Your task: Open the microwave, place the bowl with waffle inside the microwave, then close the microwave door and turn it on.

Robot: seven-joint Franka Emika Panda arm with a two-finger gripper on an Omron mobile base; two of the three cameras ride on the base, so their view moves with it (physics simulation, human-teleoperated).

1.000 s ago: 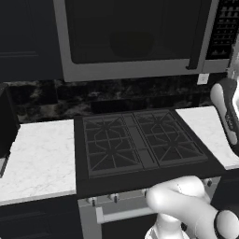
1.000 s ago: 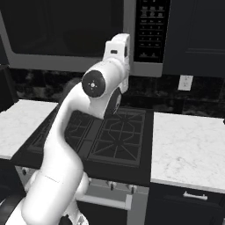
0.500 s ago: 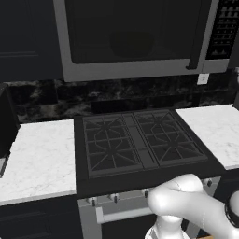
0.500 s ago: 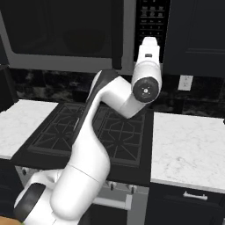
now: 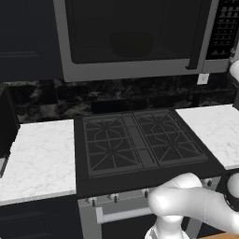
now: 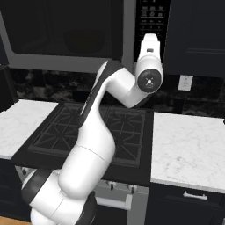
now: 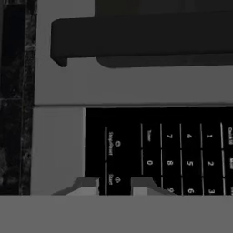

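Note:
The microwave (image 5: 135, 72) hangs above the stove with its door (image 5: 130, 28) closed and the dark handle bar (image 5: 196, 37) at the door's right edge. Behind the glass sits a dim rounded shape (image 5: 133, 44) that looks like the bowl; the waffle is hidden. My arm is raised, and the hand (image 6: 150, 44) points at the black button panel (image 6: 151, 17). In the hand view my gripper (image 7: 113, 185) is close in front of the panel's keys (image 7: 159, 145). Its fingertips (image 7: 86, 185) stand a narrow gap apart with nothing between them. The handle bar (image 7: 136, 41) runs across the top.
The black gas stove (image 5: 140, 142) lies below the microwave, with white marble counters to its left (image 5: 37, 154) and right (image 5: 214, 130). A wall outlet (image 6: 185, 82) sits on the dark backsplash to the right. Dark cabinets flank the microwave.
The hand has swung from in front of the microwave door rightward to the button panel. The elbow has moved up and to the right. The door stays closed.

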